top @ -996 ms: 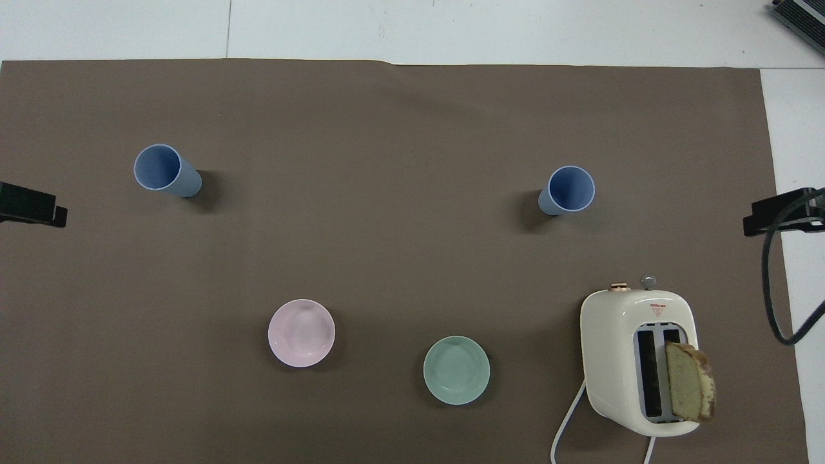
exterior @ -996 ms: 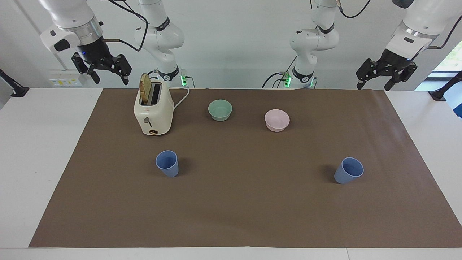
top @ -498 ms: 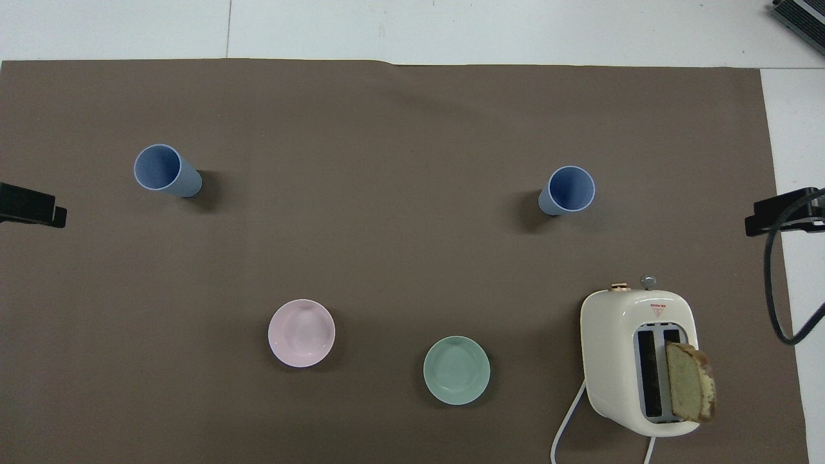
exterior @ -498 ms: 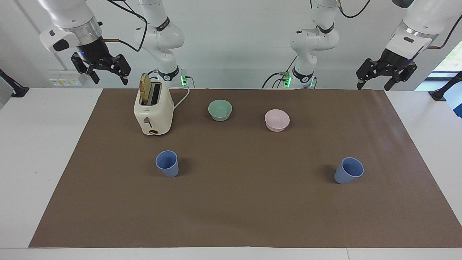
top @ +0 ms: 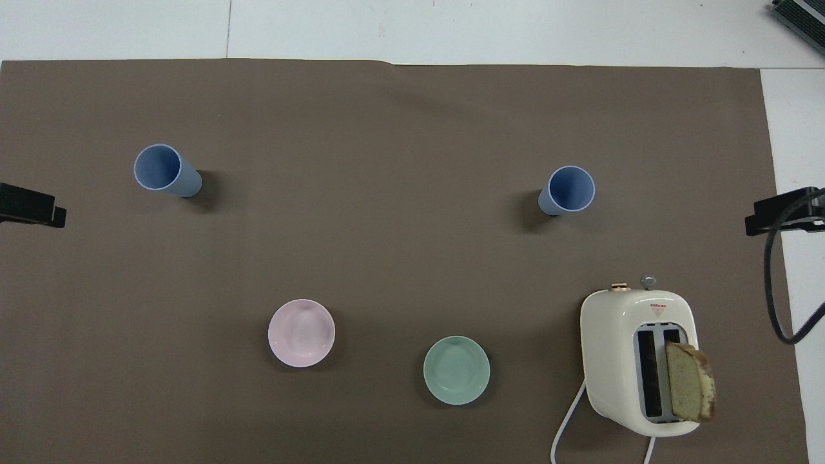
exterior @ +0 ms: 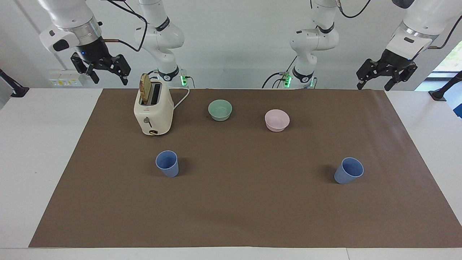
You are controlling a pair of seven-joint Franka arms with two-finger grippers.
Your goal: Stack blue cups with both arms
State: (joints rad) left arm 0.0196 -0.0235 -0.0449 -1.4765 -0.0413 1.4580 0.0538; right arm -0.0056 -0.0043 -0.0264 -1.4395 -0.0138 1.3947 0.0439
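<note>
A white table (exterior: 43, 144) was covered over most of its top by a brown mat (exterior: 245, 202). A plain white wall (exterior: 234, 43) was seen at the robots' end, with a socket panel (exterior: 65, 82) low on it. A window (exterior: 449, 57) was glimpsed at the left arm's end. Soft, even light was cast, with faint shadows.
</note>
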